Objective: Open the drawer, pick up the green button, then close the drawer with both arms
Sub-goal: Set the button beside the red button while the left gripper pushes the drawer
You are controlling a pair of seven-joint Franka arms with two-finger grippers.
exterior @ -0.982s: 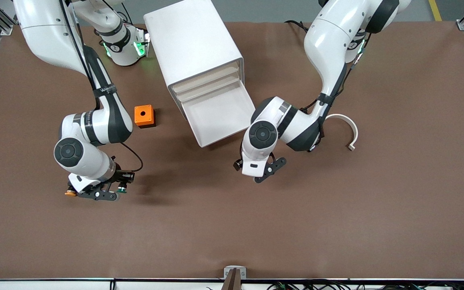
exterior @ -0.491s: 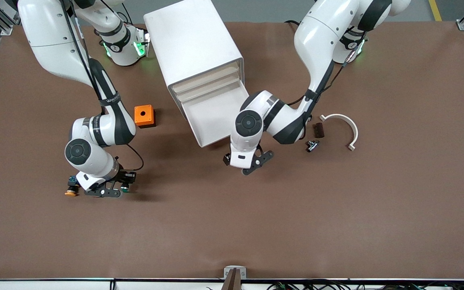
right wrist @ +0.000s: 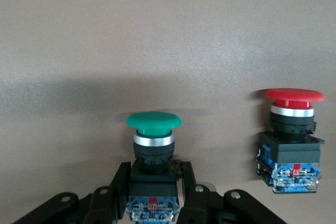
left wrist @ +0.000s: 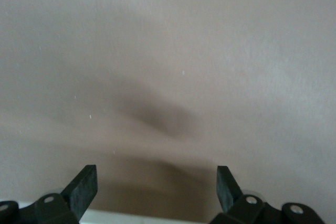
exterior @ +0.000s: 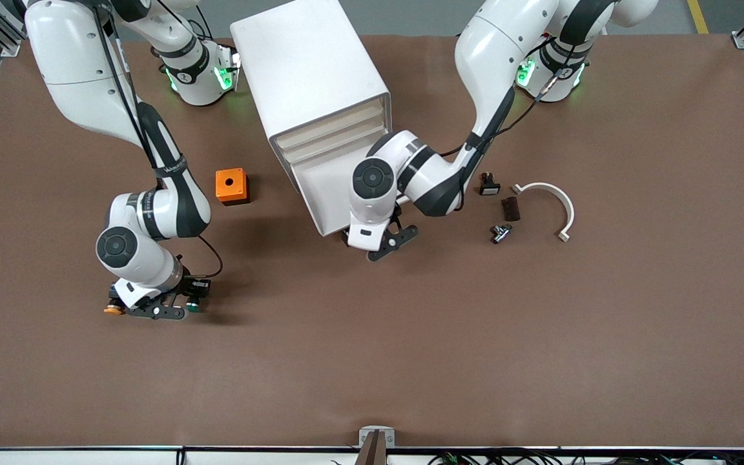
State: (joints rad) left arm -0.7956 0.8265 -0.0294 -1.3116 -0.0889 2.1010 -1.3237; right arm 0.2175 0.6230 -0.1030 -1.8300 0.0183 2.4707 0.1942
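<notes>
Front view: vs 1 s ago, left gripper [exterior: 390,243] has moved in to the open drawer [exterior: 333,187] front edge, jaws wide, empty. Its arm now uncovers 3 small parts beside the drawer, toward left arm's end of table. Right gripper [exterior: 155,309] is clamped on green button [right wrist: 154,129], low, well apart from drawer toward right arm's end, shifted a bit. Red button [right wrist: 292,135] just beside it.

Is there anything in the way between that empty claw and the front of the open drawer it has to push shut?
Nothing visible. The left gripper hangs open and empty right at the drawer front's edge, with only bare table around. The right gripper is shut on the green button, well clear.
</notes>
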